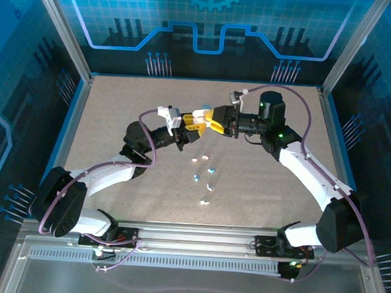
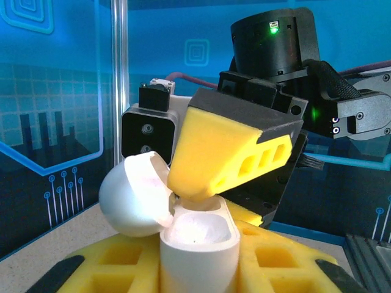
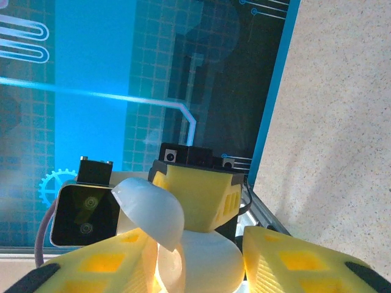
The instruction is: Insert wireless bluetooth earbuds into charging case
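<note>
**Item: charging case, lid raised, held between two hands above the counter**

Location. The charging case sits upright in my left hand, which is clenched on its lower body. The lid is swung back to one side, and the cavity looks vacant. The earbuds lie scattered on the counter, below the two hands and apart from the case.

Right hand. Its jaws stand either side of the case, with one yellow finger touching at the hinge between lid and body. I cannot tell whether it is pinching or merely resting there.

Step, as I judge it: getting the lid fully open.

Handling notes. Grip low with the left hand so the rim is free. Push the lid gently at the hinge side, since a hard pry could twist the glossy shell out of the grip. Confirm the lid holds open by itself before sending the right hand down for an earbud.
</note>
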Available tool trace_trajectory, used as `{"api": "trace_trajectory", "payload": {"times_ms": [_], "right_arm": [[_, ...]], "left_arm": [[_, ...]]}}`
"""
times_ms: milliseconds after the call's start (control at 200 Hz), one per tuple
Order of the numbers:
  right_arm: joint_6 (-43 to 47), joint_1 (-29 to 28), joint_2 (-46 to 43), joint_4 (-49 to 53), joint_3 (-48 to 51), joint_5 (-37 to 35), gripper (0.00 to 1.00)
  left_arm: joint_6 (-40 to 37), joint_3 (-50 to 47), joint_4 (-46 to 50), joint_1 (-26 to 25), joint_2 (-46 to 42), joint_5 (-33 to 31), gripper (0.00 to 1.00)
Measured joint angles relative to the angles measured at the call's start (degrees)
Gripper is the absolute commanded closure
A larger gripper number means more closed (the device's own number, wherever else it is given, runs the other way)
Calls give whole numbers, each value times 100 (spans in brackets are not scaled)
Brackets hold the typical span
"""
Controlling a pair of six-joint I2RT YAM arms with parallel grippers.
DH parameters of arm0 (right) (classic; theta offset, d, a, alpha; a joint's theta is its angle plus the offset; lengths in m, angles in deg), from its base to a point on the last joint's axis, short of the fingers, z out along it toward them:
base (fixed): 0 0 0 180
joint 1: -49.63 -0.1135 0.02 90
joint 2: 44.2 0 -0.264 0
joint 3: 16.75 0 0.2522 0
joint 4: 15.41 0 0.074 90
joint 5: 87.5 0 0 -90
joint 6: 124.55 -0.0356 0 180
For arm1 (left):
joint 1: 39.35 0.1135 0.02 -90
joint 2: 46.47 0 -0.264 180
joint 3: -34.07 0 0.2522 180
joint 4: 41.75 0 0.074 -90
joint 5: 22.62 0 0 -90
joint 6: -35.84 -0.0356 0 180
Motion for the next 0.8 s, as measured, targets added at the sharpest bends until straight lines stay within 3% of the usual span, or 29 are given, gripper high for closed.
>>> {"api": "trace_trajectory", "payload": {"times_ms": [380, 505, 670, 800], "right_arm": [[122, -2, 11, 168, -4, -28, 61], [195, -2, 11, 245, -4, -74, 63], [275, 0, 11, 326, -13, -122, 61], [372, -2, 11, 393, -26, -109, 53]], "left_arm": [[-192, 7, 350, -39, 0, -83, 68], [-223, 11, 507, -39, 0, -81, 78], [-308, 24, 603, -50, -2, -81, 82], [-326, 24, 632, -50, -2, -85, 83]]}}
